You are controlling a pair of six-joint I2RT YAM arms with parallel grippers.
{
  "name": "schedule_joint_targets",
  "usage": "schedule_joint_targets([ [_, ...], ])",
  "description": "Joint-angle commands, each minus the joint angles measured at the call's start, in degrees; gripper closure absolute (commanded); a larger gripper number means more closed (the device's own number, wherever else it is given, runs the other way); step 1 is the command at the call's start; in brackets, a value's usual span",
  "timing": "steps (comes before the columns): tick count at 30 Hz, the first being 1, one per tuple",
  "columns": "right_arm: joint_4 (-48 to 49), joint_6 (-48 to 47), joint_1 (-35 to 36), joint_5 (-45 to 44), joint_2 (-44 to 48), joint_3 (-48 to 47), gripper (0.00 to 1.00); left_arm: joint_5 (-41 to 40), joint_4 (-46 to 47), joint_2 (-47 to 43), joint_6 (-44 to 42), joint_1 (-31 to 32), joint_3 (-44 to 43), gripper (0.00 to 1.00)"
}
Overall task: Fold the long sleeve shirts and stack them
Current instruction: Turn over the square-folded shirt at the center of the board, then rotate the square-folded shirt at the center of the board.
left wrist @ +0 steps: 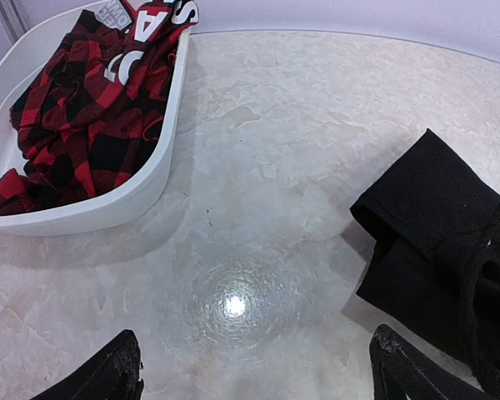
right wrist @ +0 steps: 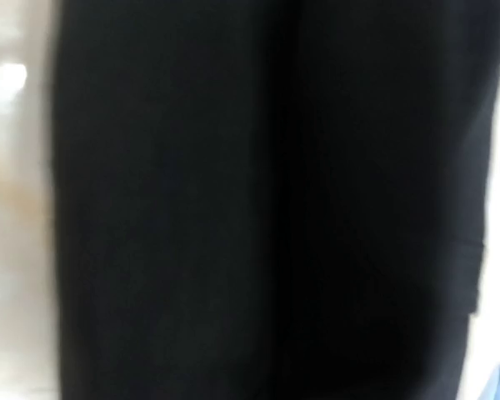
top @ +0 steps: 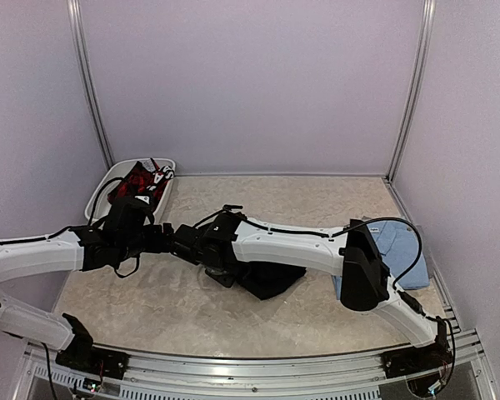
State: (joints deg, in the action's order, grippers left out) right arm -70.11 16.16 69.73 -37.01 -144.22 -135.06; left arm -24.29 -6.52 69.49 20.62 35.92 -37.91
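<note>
The left gripper has its jaws spread wide, with nothing but bare table between them and straight ahead, so loads of room there. Ahead-left, the white tub stuffed with red plaid cloth is in the way. Ahead-right the black shirt sits near, with the right arm crowding over it.

Top: high at near edge, looks down on whole table. Left wrist: low, faces far-left white bin. Right wrist: blurred, hard against black shirt; all three share it.

Far left, red-and-black plaid garment in white tub: white block letters on a black band, crumpled. Only "SA" was readable; the rest was folded away.
</note>
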Motion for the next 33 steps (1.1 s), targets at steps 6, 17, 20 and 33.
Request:
schedule_joint_targets([
  [6,12.0,0.08,3.17,12.06,7.55,9.7,0.08,-1.93,-1.59,-2.29,0.75,-1.37,0.47,0.09],
  [17,30.51,-2.11,-2.86,21.26,29.85,35.92,0.01,8.65,5.86,-7.69,6.07,-1.24,7.08,0.01],
  [20,34.96,-3.27,-9.18,25.34,33.2,42.3,0.02,14.4,8.53,-8.4,9.57,-1.14,8.79,0.01],
  [33,50.65,-2.05,-30.87,51.79,33.47,56.73,0.02,21.41,24.83,6.18,28.54,7.76,10.93,0.05],
])
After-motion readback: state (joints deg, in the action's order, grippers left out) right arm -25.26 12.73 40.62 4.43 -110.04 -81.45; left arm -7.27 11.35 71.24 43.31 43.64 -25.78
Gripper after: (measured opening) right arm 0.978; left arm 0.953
